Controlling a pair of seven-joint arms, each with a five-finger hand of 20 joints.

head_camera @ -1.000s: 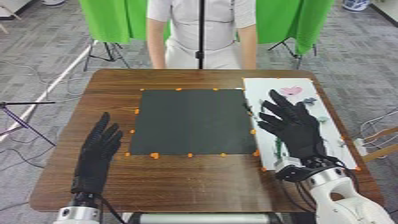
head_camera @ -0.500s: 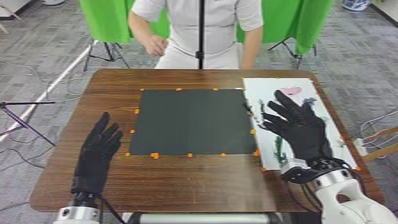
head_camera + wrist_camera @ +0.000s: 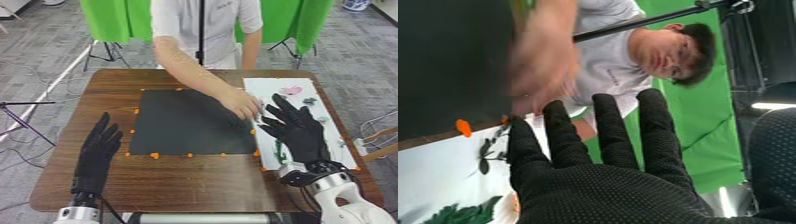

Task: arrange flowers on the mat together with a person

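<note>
In the head view, the pink flower [image 3: 291,90] lies on a white sheet [image 3: 271,86] at upper right, beside the dark mat [image 3: 182,125], the person's hand [image 3: 240,104] above their border. The right hand [image 3: 302,135], over the sheet, is empty, its knit-gloved fingers straight and spread; the wrist view shows a dark-leaved stem [image 3: 484,156] and frilly green foliage [image 3: 465,213].

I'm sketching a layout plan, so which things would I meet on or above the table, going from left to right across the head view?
Left hand → dark mat → pink flower → grey-blue flower.
</note>
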